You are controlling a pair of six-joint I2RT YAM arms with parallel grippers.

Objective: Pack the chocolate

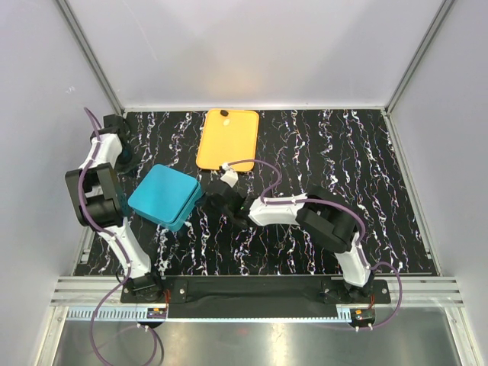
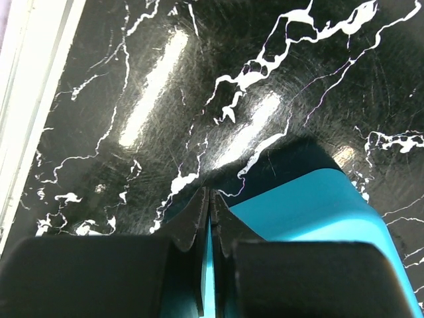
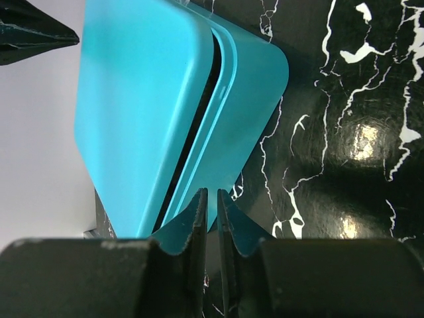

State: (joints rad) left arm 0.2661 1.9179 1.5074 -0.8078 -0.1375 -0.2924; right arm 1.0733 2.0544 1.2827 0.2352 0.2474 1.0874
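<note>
If the right pincer (image 3: 209, 199) slips: its jaws stand almost closed at the right corner of the teal box (image 3: 258, 79), and I cannot tell whether they pinch the rim. A slide there would likely shove the box rather than seat its cover.
Lid (image 3: 139, 112): smooth matte plastic with rounded corners. It lies offset, with a dark gap along one edge, so it may jam crooked.
Left pincer (image 2: 209, 195): narrow too, with a sliver of teal showing in the slit. It sits over the box's far-left edge, and uneven pressure there could skew the box.
Bench (image 1: 343, 145): glossy black with white marble veins. It looks slick, so the box can skate.
Orange tray (image 1: 227, 145): a flat, smooth rounded rectangle just beyond the box.
Chocolate (image 1: 225, 113): one small dark piece on the tray's far end, at risk of being left unpacked. Any pieces inside the box are hidden.
</note>
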